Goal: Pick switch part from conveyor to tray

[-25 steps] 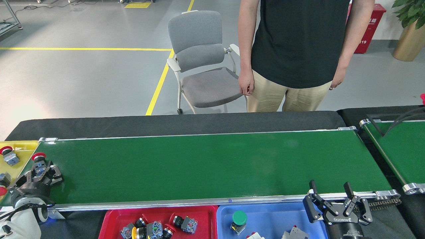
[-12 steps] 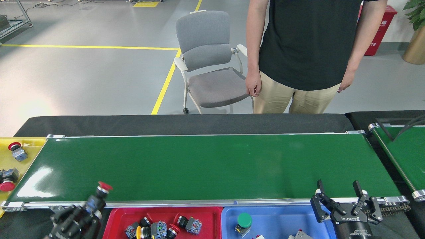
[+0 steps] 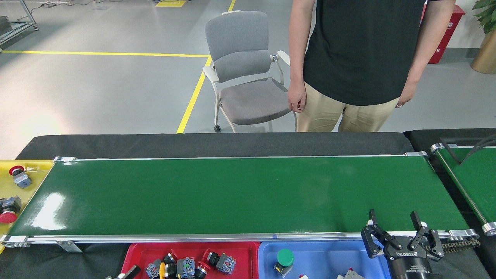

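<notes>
The conveyor (image 3: 232, 193), a long dark-green belt in silver rails, runs across the middle of the head view, and I see no switch part on it. In front of it a red tray (image 3: 186, 247) holds several switch parts (image 3: 186, 267) with red, yellow and black caps. A blue tray (image 3: 329, 252) to its right holds a green-capped switch part (image 3: 285, 260). My right gripper (image 3: 394, 221) stands open over the conveyor's front rail, right of the blue tray, with nothing in it. Only a dark tip of my left gripper (image 3: 130, 272) shows at the bottom edge, by the red tray's left end.
A yellow tray (image 3: 37, 167) at the left end holds red-capped parts (image 3: 17, 176). A second green belt (image 3: 472, 178) lies at the right. A person (image 3: 356, 58) stands behind the black-covered table, beside a grey chair (image 3: 244, 66).
My left gripper took a red-capped switch part from the belt's left end toward the red tray and has dropped almost out of view. The view shifted slightly. The right gripper stayed put.
</notes>
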You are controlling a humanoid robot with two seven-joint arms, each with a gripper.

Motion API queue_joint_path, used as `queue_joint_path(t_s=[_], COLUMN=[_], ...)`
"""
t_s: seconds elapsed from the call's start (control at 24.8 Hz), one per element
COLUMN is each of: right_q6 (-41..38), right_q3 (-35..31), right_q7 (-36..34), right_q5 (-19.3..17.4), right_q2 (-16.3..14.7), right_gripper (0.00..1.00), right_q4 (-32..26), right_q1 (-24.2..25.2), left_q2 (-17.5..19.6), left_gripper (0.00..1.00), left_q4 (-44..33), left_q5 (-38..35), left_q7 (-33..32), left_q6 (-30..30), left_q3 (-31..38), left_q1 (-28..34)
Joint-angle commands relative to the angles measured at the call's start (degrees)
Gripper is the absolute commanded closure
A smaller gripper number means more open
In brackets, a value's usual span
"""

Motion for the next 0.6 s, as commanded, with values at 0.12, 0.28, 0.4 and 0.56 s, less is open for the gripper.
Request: queue_joint_path(t_s=[0.12, 0.28, 0.4, 0.56], right_q6=[0.1, -0.08, -0.08, -0.34], right_q3=[-0.09, -0.09, -0.09, -0.09], right_q7=[-0.14, -0.14, -0.14, -0.14], right_q5=[-0.18, -0.27, -0.27, -0.27], right_q2=[0.72, 0.72, 0.63, 0.63], right_gripper=[0.01, 0.01, 0.01, 0.01], right_q4=[-0.96, -1.14, -1.14, -1.14], right_q1=[-0.01, 0.25, 0.25, 0.34], left_q2=[1.99, 5.24, 5.07, 5.15], left_gripper=[0.0, 0.0, 0.0, 0.0], left_q4=[12.02, 16.94, 16.85, 16.85], left_q5=[0.01, 0.36, 0.36, 0.45], left_q7=[0.27, 0.27, 0.27, 0.27], left_q6=[15.79, 16.14, 15.96, 15.61], left_q3=[7.2, 7.29, 7.29, 7.29], left_q1=[-8.14, -10.6, -10.51, -9.98])
